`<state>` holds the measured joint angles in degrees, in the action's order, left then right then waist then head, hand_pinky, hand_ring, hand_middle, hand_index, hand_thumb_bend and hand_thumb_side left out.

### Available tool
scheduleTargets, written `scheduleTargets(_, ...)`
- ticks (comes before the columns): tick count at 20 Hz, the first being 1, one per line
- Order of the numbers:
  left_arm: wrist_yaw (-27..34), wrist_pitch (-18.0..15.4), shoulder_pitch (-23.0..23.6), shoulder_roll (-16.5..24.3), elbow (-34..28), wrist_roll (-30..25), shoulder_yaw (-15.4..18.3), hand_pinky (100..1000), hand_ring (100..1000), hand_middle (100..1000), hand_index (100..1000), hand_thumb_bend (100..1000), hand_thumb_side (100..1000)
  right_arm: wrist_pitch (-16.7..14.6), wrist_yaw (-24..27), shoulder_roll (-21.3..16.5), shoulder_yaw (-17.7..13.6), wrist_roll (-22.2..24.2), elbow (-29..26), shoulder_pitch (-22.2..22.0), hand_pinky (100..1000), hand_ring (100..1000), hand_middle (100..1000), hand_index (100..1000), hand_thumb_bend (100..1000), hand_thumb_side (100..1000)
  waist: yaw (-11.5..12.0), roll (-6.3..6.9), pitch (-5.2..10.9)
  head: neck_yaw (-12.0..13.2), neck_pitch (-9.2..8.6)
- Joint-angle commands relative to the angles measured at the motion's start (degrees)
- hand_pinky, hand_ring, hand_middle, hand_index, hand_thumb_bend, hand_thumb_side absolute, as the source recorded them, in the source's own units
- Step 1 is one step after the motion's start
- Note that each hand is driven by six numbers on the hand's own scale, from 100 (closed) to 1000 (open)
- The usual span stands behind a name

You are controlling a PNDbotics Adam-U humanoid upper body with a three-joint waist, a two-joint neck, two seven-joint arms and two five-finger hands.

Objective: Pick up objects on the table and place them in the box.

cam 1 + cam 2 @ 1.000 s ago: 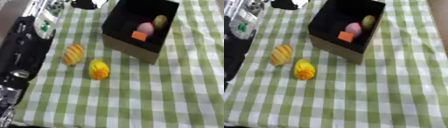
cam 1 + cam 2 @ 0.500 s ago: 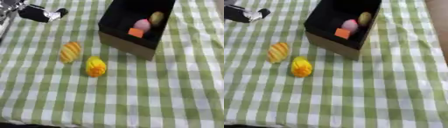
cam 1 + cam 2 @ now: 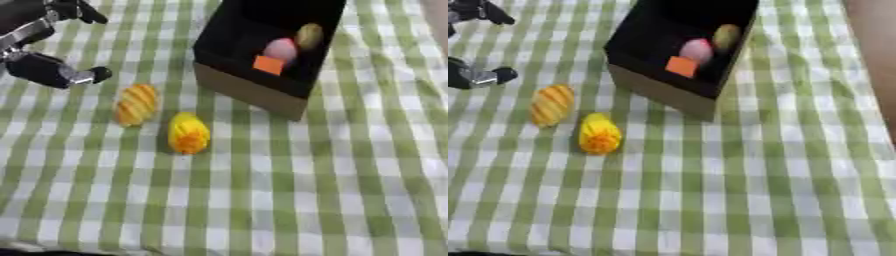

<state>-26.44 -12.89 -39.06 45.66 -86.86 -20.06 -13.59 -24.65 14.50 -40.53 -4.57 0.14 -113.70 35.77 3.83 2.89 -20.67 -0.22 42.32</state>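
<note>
Left hand up in the far left corner, fingers spread, holding nothing. Striped orange thing and yellow thing on the desk, near the black box.

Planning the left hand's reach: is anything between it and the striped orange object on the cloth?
Nothing visible. The left robot hand is at the upper left, open, and only bare checked cloth separates it from the striped orange object.
</note>
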Motion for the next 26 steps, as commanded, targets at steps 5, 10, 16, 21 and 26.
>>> scheduleTargets(5, 2.04, -1.98, 0.48, 3.23, 2.91, -4.89, 1.37, 872, 838, 802, 878, 606, 512, 0.2, -0.42, -1.53, -0.79, -0.3, -0.89, 0.47, 834, 842, 593, 847, 100, 532, 0.08, -0.29, 0.96, 0.01, 1.19)
scheduleTargets(10, 2.64, -4.89, 0.36, 3.01, 5.87, -7.69, 2.24, 875, 838, 803, 877, 624, 509, 0.44, -0.52, -1.45, -0.85, -0.33, -0.89, 0.29, 834, 843, 591, 847, 100, 532, 0.06, -0.32, 0.93, 0.03, 1.53)
scheduleTargets(16, 2.58, -6.14, -1.11, 1.41, 8.15, -8.52, 1.26, 872, 836, 798, 876, 624, 515, 0.7, -0.62, -1.28, -0.92, -0.32, -0.89, 0.07, 835, 844, 590, 846, 100, 531, -0.29, -0.26, 0.9, -0.17, 0.77)
scheduleTargets(21, -0.04, -7.2, -2.27, 0.11, 10.48, -10.23, -0.82, 878, 846, 809, 885, 631, 475, 0.8, -0.64, -1.18, -0.91, -0.21, -0.89, 0.01, 835, 845, 588, 846, 100, 532, -0.7, -0.15, 0.81, -0.12, 0.17)
scheduleTargets(26, -1.7, -7.9, -3.11, -1.26, 12.99, -11.22, -1.58, 878, 849, 816, 886, 623, 444, 0.93, -0.6, -1.03, -0.89, -0.09, -0.89, 0.0, 835, 846, 587, 845, 100, 532, -0.84, -0.07, 0.64, -0.01, 0.0)
